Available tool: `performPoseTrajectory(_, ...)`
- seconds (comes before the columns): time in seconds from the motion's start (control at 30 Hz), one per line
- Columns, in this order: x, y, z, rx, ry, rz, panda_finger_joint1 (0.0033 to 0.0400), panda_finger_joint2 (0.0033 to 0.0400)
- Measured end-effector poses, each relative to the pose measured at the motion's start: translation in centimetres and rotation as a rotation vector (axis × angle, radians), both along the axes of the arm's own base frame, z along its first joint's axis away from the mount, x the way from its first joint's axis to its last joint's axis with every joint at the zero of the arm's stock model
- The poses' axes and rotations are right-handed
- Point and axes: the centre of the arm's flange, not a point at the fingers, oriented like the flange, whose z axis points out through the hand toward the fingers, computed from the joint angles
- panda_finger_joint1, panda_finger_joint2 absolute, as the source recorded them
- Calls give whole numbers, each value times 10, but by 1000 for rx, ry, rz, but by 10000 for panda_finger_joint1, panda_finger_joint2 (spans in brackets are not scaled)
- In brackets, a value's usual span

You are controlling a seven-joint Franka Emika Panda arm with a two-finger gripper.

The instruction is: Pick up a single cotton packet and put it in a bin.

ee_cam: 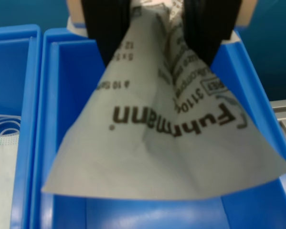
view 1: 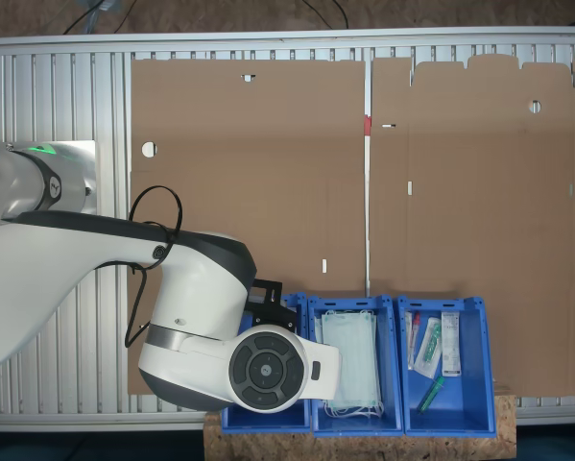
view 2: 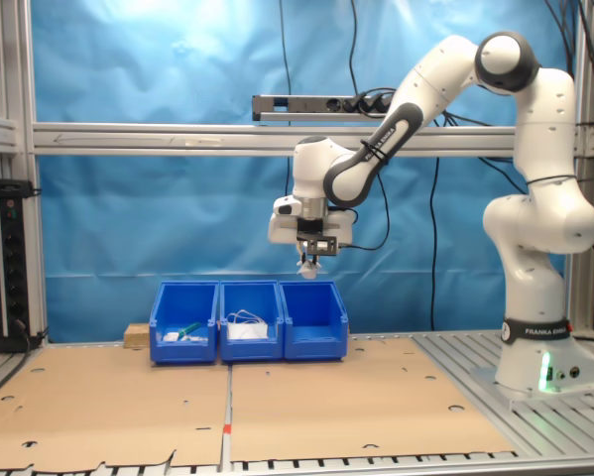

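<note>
Fingers [ee_cam: 157, 28] pinch the cotton packet [ee_cam: 166, 143], which hangs beneath them above the bin [ee_cam: 66, 95]; carrying is done, I judge; next they must part to release it.

From my remote seat I log the surroundings as follows. Rear wall: a blue backdrop [view 2: 158, 69], evenly lit, brighter toward its top. Framing: aluminium rails [view 2: 158, 139] crossing the backdrop, with a power strip [view 2: 306, 103] mounted above them and black cables [view 2: 354, 40] hanging down. Work surface: a ribbed metal table [view 1: 57, 96], its far edge meeting the backdrop. Covering: flat cardboard sheets [view 1: 249, 173] with punched holes, two panels abutting along a seam. A black equipment rack [view 2: 1, 263] stands at the table's corner in the second exterior view's left.
</note>
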Motion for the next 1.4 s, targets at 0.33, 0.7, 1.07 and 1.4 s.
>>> performPoseTrajectory(0.33, 2, -1, 2, -5, -12, 3, 73, 73)
performPoseTrajectory(0.7, 3, -1, 3, -6, -17, 4, 73, 73)
performPoseTrajectory(1.07, 3, -1, 3, -7, -18, 4, 73, 73)
performPoseTrajectory(1.4, 3, -1, 3, -7, -18, 4, 73, 73)
